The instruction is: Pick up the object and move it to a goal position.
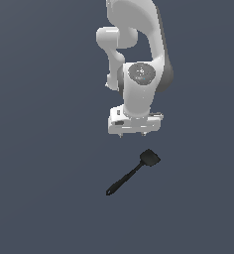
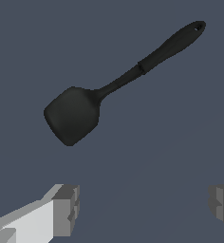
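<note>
While the big white arm [image 1: 139, 59] hangs in the upper middle of the exterior view, its gripper [image 1: 134, 133] is wide open and holds nothing. Just below it lies the black spatula [image 1: 134, 172], untouched.

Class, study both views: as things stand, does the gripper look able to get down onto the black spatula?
Probably yes. The gripper is open and holds nothing, and the spatula lies alone on the bare surface close by. Nothing stands between them; the wrist view shows it just beyond the fingers, so a short shift seems needed.
</note>
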Robot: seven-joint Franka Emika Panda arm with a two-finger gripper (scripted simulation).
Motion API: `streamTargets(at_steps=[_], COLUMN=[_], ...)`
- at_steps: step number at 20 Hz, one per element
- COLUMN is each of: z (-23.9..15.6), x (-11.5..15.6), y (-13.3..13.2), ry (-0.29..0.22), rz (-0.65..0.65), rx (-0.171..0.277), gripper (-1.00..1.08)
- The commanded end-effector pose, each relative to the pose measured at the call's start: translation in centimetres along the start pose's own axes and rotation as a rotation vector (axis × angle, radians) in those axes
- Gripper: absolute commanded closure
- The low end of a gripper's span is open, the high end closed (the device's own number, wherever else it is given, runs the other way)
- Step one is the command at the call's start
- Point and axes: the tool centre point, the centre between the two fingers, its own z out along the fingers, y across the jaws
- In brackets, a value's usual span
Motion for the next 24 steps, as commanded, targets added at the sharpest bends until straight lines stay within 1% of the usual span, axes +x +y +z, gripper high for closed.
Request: streamTargets(at_steps=[1, 6, 12, 17, 24], z=[0.0, 0.2, 0.7, 1.5, 3.1], x=[0.0, 0.4, 1.6, 3.1, 5.7], y=[0.1, 0.0, 0.0, 0.0, 0.0], ry=[0.0, 0.001, 0.005, 0.009, 0.017], rz=[0.002, 0.03, 0.108, 0.21, 0.396], rx=[0.0, 0.001, 0.003, 0.005, 0.006], gripper=[-0.92, -0.92, -0.92, -0.92, -0.92])
